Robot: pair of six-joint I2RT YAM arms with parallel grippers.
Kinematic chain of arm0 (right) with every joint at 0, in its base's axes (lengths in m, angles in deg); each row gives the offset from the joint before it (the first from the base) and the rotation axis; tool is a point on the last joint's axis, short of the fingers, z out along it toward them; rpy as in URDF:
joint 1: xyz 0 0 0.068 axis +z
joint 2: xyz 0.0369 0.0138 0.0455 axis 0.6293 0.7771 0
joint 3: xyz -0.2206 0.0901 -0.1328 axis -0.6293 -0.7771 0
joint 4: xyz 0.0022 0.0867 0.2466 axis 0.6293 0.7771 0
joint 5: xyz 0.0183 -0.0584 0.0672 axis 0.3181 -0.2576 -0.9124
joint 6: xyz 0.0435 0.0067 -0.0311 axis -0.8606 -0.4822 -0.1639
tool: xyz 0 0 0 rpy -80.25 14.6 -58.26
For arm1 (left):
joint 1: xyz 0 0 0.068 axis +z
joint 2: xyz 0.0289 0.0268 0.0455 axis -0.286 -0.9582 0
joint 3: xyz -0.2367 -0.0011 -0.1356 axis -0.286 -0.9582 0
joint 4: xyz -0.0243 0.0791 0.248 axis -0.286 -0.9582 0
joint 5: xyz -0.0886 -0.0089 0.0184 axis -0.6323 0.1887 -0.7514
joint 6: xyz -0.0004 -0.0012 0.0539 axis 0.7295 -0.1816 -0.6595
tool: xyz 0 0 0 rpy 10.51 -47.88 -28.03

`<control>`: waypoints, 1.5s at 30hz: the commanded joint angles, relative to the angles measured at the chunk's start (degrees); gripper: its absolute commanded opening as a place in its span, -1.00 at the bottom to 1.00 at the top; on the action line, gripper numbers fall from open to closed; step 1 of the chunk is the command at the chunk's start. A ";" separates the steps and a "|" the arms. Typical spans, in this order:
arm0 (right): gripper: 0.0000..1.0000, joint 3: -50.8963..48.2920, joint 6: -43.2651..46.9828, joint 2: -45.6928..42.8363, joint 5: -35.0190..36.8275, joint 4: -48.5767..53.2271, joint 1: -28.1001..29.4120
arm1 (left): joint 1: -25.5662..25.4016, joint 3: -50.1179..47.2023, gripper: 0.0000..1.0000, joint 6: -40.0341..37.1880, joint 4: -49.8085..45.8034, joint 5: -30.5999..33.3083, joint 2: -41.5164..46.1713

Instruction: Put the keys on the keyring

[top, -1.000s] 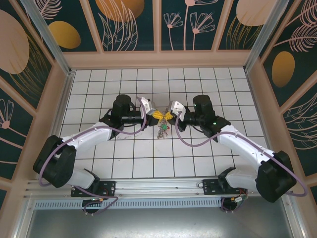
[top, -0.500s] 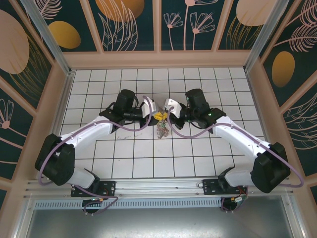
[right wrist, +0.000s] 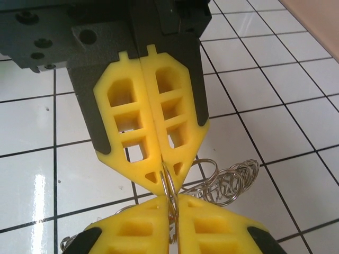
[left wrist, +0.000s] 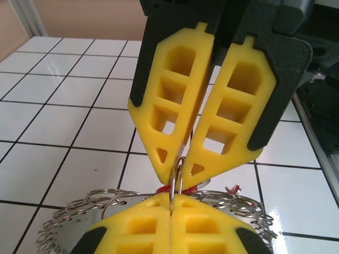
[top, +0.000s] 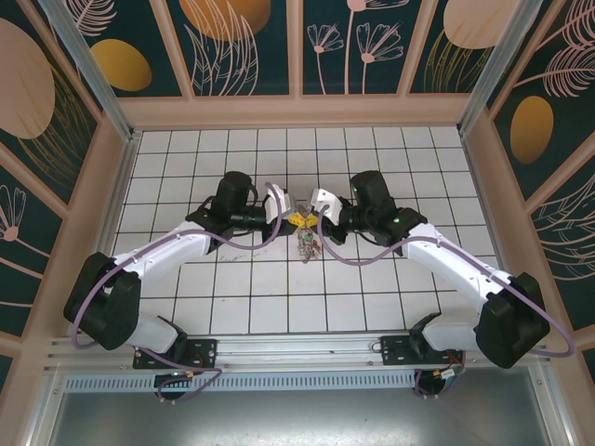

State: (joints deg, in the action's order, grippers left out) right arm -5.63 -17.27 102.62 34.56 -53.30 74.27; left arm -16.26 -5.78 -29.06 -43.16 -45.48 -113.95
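Top view: left gripper (top: pixel 296 219) and right gripper (top: pixel 310 219) meet tip to tip at centre, the keys (top: pixel 305 245) bunched just nearer. Left wrist: both claws are closed on one thin wire loop (left wrist: pixel 175 180); I'd ease them apart gently, without twisting. Right wrist: the keyring (right wrist: pixel 229 180), silvery and rimmed with small coils, lies beneath them

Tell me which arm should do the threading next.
Right, probably. The left gripper has its jaws fully shut on the thin wire loop, a steady anchor. The right gripper holds its jaws in a narrow V, pinching the loop only at their tips, so it could release and move more easily.
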 commanded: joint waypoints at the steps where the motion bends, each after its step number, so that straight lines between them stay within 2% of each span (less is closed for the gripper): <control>1: -0.76 -1.67 -1.56 -2.15 -4.52 -7.34 -0.59 | -0.20 -1.72 -1.00 6.28 10.53 -6.29 1.45; 19: -0.74 -4.00 -2.83 -2.54 -8.07 -10.61 -3.62 | -0.19 -3.46 -1.00 9.52 17.60 -11.52 1.28; 22: -0.85 -3.95 -2.64 -2.55 -8.02 -10.26 -3.61 | -0.08 -3.76 -1.00 9.83 18.41 -11.39 1.40; 24: -1.00 -3.60 -2.70 -2.81 -7.43 -9.75 -3.60 | -0.16 -3.98 -1.00 9.75 18.17 -10.08 1.65; 25: -1.00 -3.37 -2.49 -2.98 -7.53 -9.43 -3.61 | -0.16 -3.78 -1.00 9.11 16.97 -8.82 1.69; 28: -1.00 -1.87 -1.59 -2.74 -7.18 -7.24 -3.57 | -0.12 -2.51 -0.70 5.18 11.07 -4.29 2.16; 31: -1.00 1.25 -0.73 -0.97 -4.99 -2.69 -3.24 | -0.13 -1.26 -0.57 1.47 6.06 0.33 2.77; 38: -1.00 3.37 -0.39 0.43 -3.41 -0.65 -1.51 | -0.40 2.42 -0.46 -5.41 -4.32 4.21 2.97; 45: -1.00 5.40 0.80 1.23 -2.00 2.17 -0.20 | -0.82 2.51 -0.42 -6.12 -4.76 7.27 4.00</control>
State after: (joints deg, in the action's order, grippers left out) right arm -3.16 -18.17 103.60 32.42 -51.90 73.44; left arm -16.79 -4.63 -33.10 -45.89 -39.64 -111.48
